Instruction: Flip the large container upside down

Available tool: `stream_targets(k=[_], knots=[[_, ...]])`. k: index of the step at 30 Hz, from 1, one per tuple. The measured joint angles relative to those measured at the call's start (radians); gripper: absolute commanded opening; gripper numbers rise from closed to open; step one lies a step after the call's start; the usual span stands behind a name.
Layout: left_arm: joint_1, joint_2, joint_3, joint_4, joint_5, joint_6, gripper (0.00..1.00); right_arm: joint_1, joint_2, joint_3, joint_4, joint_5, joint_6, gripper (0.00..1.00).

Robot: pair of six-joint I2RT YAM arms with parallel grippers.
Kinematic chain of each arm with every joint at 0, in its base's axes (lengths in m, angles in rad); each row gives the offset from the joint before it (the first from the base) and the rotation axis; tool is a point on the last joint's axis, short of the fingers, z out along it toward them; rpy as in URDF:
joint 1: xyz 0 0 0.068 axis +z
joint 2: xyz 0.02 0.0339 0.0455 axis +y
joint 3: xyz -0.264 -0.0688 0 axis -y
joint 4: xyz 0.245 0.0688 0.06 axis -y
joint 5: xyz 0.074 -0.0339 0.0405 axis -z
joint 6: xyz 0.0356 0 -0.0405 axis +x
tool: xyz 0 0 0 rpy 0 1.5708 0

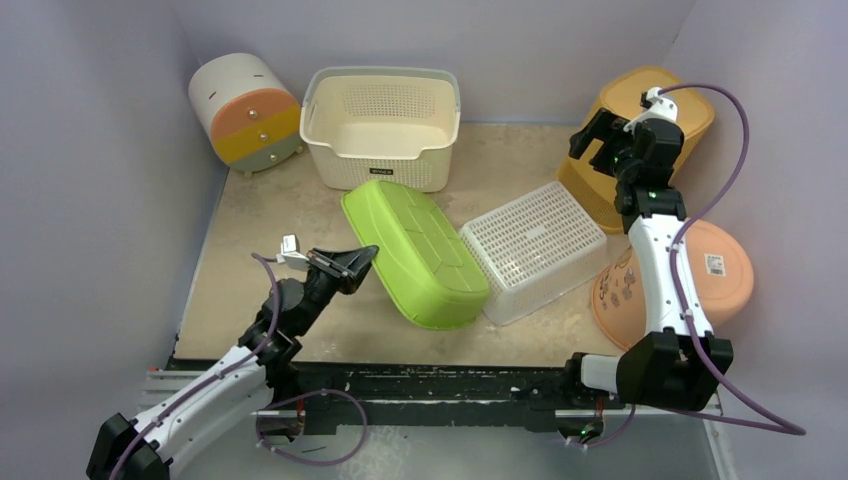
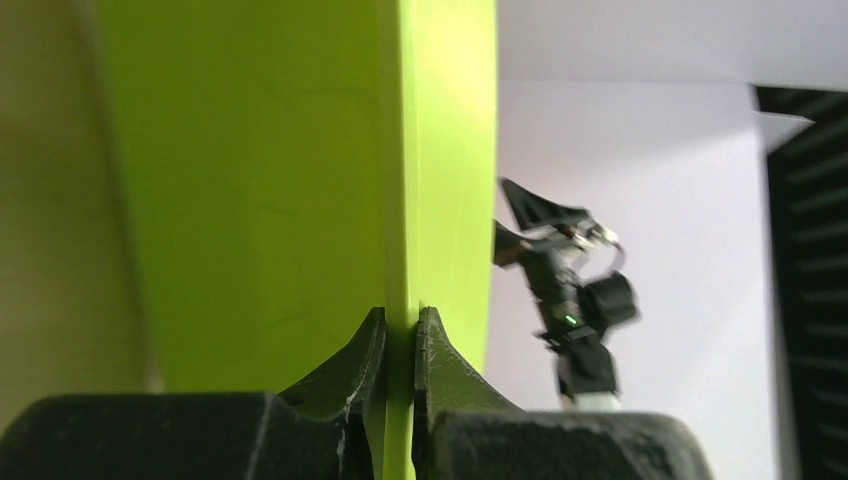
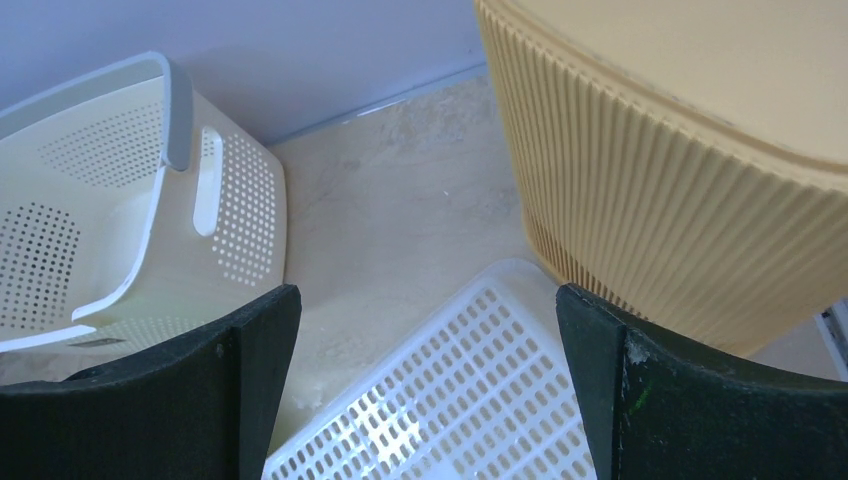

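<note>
Grip on the rim is what we notice first: the left gripper (image 1: 357,262) has its jaws pinched tight on the thin edge of the lime-green oblong plastic tub (image 1: 420,255). In the left wrist view the left gripper (image 2: 401,322) shows that edge running straight up between the two black fingers. We judge a rim pinch was chosen because it gives a lever for rolling the tub over.

The tub lies at the middle of the beige stone-look table (image 1: 265,220), with its brick-patterned base facing up and its right side touching the white lattice plastic basket (image 1: 535,250). It looks largely inverted but tilted, so we would say the turn is close to finished rather than settled flat.

The right gripper (image 1: 598,135) hangs over the back right with its jaws spread wide and nothing between them. We think it is parked clear of the flip. Its wrist view shows the right gripper (image 3: 428,300) above the lattice basket, beside the yellow ribbed bin (image 3: 680,190).

Writing is scarce. The cream perforated basket with a grey rim (image 1: 380,115) carries a small dark label on its front, too small to read. The peach-orange plastic bowl (image 1: 725,285) has a white sticker and printing on its side, both illegible to us.
</note>
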State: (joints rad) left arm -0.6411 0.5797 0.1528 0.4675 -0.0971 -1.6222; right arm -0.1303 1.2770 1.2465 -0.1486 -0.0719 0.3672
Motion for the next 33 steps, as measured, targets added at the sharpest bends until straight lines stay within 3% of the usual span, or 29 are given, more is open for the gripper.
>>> stream_targets(k=[13, 16, 20, 27, 33], knots=[[0.010, 0.113, 0.339, -0.722, -0.225, 0.155, 0.00, 0.000, 0.007, -0.021, 0.028, -0.006, 0.000, 1.00], [0.013, 0.153, 0.363, -0.920, -0.262, 0.222, 0.08, 0.000, 0.007, -0.030, 0.028, -0.007, 0.000, 1.00], [0.011, 0.166, 0.365, -1.192, -0.249, 0.291, 0.09, 0.000, 0.006, -0.045, 0.031, -0.007, 0.000, 1.00], [0.008, 0.124, 0.365, -1.345, -0.228, 0.342, 0.13, 0.000, 0.006, -0.062, 0.032, -0.008, 0.000, 1.00], [0.006, 0.153, 0.407, -1.413, -0.233, 0.390, 0.28, 0.000, 0.006, -0.062, 0.032, -0.022, -0.003, 1.00]])
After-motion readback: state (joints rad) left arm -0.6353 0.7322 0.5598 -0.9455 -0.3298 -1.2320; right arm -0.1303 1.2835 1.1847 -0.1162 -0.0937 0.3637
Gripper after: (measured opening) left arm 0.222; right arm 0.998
